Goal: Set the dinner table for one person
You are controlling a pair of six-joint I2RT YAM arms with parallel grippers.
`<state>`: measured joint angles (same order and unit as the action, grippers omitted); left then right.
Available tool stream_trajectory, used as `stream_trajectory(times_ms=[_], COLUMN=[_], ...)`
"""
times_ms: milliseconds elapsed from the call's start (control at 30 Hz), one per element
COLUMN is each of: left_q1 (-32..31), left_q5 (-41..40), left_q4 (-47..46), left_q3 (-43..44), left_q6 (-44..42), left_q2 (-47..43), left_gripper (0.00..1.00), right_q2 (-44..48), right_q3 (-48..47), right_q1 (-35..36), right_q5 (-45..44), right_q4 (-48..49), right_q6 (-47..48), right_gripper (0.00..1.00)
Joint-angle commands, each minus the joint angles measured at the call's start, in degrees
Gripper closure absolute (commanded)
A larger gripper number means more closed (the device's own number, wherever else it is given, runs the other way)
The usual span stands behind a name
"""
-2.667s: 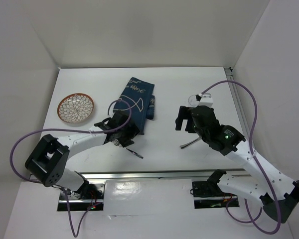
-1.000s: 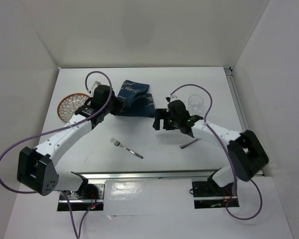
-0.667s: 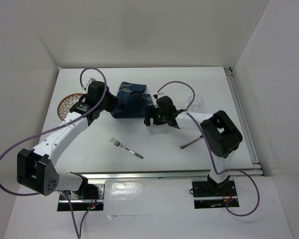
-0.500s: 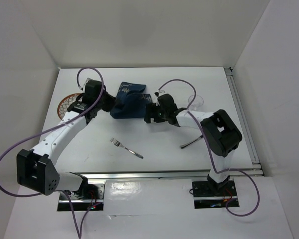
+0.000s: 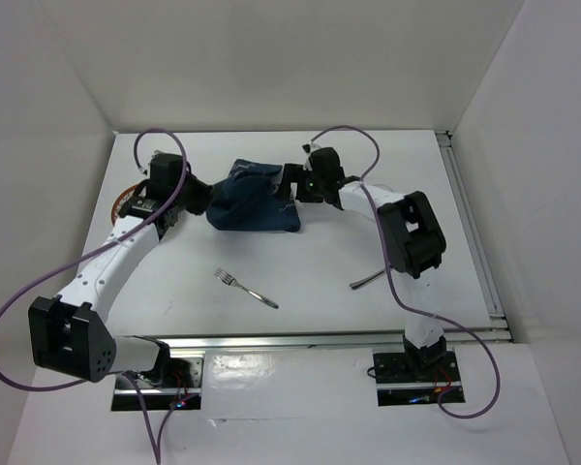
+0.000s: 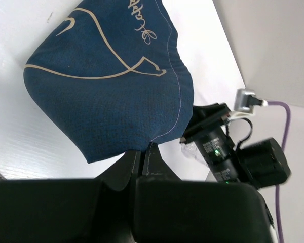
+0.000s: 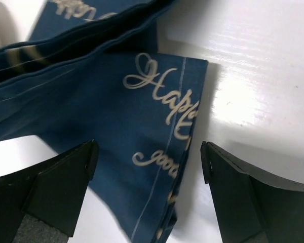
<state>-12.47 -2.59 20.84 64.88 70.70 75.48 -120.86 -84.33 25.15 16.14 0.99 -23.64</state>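
Your left gripper (image 6: 143,148) is clamped narrow on the placemat (image 5: 255,201). Both fingers (image 6: 134,167) are pressed together on the hem at its left edge, w/ the cloth bulging up past them, navy w/ pale line drawings. Your right gripper (image 7: 148,149) is spread wide at the placemat's far right corner, one finger either side of a folded corner w/ pale script on it. Can't tell if either finger touches the cloth. The placemat is bunched & folded, not flat, w/ several layers showing in the right wrist cam. The counter (image 5: 310,262), white & smooth, lies under the placemat & runs out past it on every side. A patterned plate (image 5: 124,203) sits just left of the placemat, mostly hidden under your left arm. The fork (image 5: 245,288) lies on the near side of the placemat, well apart from it, tines pointing far-left. A dark utensil (image 5: 368,280) lies near-right of the placemat, also well apart. Can't tell what kind.
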Motion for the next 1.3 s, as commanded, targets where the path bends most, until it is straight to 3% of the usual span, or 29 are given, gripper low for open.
stream_trajectory(times_ms=[0,167,267,433,467,500,667,833,933,1033,1200,1233,1267], left_q1=[1.1,2.4,2.9,3.9,3.9,3.9,7.9,13.7,17.2,18.9,20.8,20.8,20.8], left_q5=[1.5,2.8,3.3,4.5,4.5,5.0,7.4,14.2,18.2,23.0,31.5,32.0,32.0], left_q4=[-1.0,-1.0,-1.0,-1.6,-1.6,-2.1,-3.4,-2.6,-4.1,-7.2,-17.0,-18.3,-17.2], left_q3=[0.2,0.2,-0.3,-0.8,-0.8,-0.8,2.8,14.7,17.3,14.8,-7.2,-10.2,-13.9], left_q6=[-0.3,-0.3,-0.3,0.2,0.2,0.2,-1.2,-2.4,0.1,2.5,10.4,10.4,9.4], left_q2=[-1.8,-1.8,-1.8,-1.2,-1.2,-0.5,3.1,9.9,12.0,12.0,5.7,5.1,5.1], left_gripper=[1.00,1.00,1.00,1.00,1.00,1.00,1.00,1.00,1.00,1.00,1.00,0.81,0.63], right_q2=[-3.2,-7.1,-10.0,-11.7,-11.7,-11.7,-9.7,-6.5,-1.5,7.3,25.6,29.9,31.2], right_q3=[-4.4,-8.1,-11.2,-13.4,-14.1,-16.5,-25.9,-37.5,-37.4,-27.2,13.9,18.6,22.0], right_q1=[0.4,0.4,0.4,0.4,0.4,0.4,-2.8,-8.7,-10.0,-10.0,-7.0,-7.0,-7.0], right_q5=[1.5,-0.1,3.9,11.2,11.2,10.5,5.6,6.3,7.8,8.4,2.7,1.3,-1.0], right_q4=[-4.6,-5.7,-5.8,-2.4,-2.4,-2.4,-6.1,-6.8,-4.7,-1.4,13.8,14.8,14.8], right_q6=[-1.0,-1.8,-1.8,-2.8,-2.8,-2.8,-1.0,-0.4,1.3,3.7,10.8,10.8,11.3], right_gripper=[0.06,0.11,0.28,0.75,0.98,1.00,1.00,1.00,1.00,1.00,1.00,0.82,0.55])
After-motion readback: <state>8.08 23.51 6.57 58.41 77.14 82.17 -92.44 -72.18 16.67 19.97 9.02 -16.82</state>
